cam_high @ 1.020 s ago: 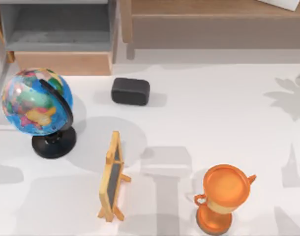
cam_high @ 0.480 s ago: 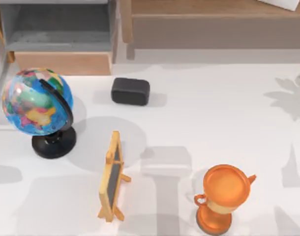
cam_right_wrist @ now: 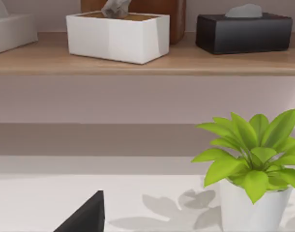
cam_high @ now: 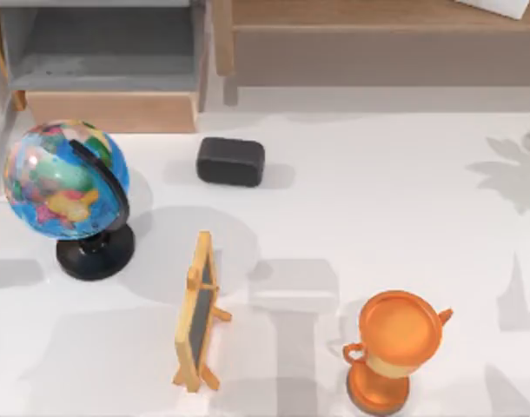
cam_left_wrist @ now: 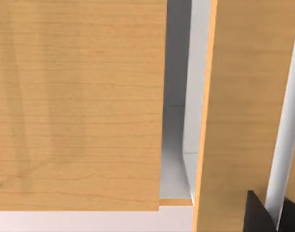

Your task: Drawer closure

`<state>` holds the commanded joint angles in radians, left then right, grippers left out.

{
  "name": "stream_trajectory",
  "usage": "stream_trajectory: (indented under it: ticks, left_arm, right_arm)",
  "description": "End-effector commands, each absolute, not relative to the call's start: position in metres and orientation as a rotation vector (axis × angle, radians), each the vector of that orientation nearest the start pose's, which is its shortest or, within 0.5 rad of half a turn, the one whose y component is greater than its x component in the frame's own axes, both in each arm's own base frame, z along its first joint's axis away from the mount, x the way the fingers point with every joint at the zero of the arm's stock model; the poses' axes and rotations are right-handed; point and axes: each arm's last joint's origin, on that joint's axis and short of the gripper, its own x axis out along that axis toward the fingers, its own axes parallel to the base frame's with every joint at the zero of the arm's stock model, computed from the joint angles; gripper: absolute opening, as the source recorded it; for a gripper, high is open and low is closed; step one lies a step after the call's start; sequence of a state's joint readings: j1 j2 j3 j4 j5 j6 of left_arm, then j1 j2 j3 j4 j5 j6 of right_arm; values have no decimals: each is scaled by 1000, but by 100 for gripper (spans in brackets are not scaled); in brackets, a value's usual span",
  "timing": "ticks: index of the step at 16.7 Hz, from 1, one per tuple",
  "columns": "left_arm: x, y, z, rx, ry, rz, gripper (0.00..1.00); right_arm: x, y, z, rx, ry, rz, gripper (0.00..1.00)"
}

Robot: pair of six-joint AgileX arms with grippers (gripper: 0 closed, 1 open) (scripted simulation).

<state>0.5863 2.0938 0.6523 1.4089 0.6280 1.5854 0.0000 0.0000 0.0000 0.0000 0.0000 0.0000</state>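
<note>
The drawer (cam_high: 109, 111) stands pulled out at the table's back left, its light tan front panel facing the table and its grey inside (cam_high: 100, 43) open to view. In the left wrist view, light tan wooden panels (cam_left_wrist: 80, 106) stand very close, with a narrow pale gap between them, and a dark part of my left gripper (cam_left_wrist: 258, 218) shows beside them. A dark part of my right gripper (cam_right_wrist: 87, 218) shows in the right wrist view, over the white table and facing a shelf.
A globe (cam_high: 65, 182) stands just in front of the drawer. A black box (cam_high: 230, 161), a small easel blackboard (cam_high: 198, 313) and an orange trophy (cam_high: 397, 347) stand on the table. A long brown shelf (cam_high: 378, 43) runs along the back; a potted plant (cam_right_wrist: 251, 159) stands at the right.
The shadows at the table's left edge have shifted toward the back. The drawer has moved toward the back; the objects on the table have not moved.
</note>
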Motion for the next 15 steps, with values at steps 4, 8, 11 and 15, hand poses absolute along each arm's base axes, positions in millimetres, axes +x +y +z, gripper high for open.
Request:
stream_trajectory:
  ticks: [4,8,11,15]
  left_arm:
    - [317,173,91,1555,-1,-26,0]
    - [316,174,89,1549,8,-30,0]
    - [333,175,86,1550,15,-37,0]
    - [370,175,89,1553,5,-27,0]
  right_arm:
    - [106,-1,160,0,0,0,100]
    - [106,-1,160,0,0,0,100]
    - [106,-1,160,0,0,0,100]
    - [106,-1,160,0,0,0,100]
